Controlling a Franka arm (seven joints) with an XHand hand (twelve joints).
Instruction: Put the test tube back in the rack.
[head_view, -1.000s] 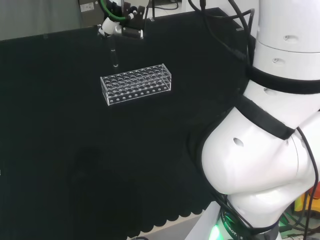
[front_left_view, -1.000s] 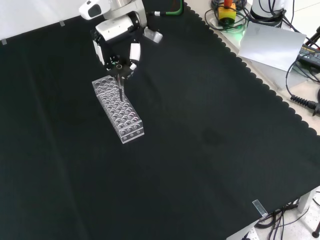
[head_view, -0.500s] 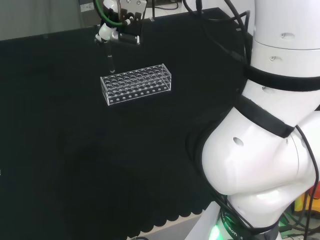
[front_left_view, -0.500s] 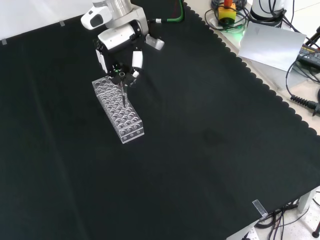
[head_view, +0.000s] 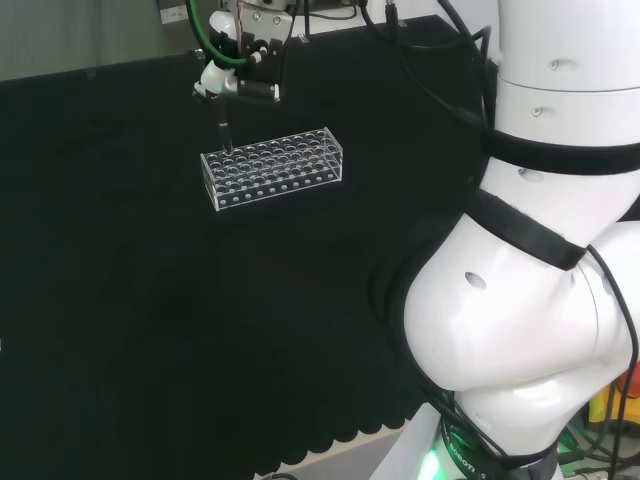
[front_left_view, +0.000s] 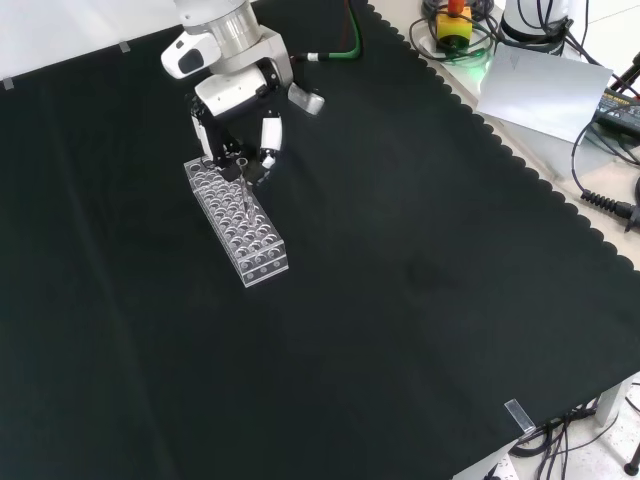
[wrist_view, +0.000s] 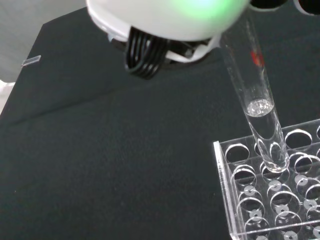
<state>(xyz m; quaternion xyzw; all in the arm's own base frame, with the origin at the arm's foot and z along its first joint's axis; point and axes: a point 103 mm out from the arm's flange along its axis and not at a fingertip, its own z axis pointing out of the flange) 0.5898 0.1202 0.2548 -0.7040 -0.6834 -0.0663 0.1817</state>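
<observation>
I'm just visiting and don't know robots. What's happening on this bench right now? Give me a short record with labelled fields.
surface: black cloth over the bench
hand: hand above one end of the rack, fingers closed on the tube
test tube: clear test tube, nearly upright, bottom tip at a hole near the rack's corner
rack: clear rack with many round holes, no other tubes seen in it
task stage: tube not yet released

Rack (wrist_view: 272, 200) cut off at edge
</observation>
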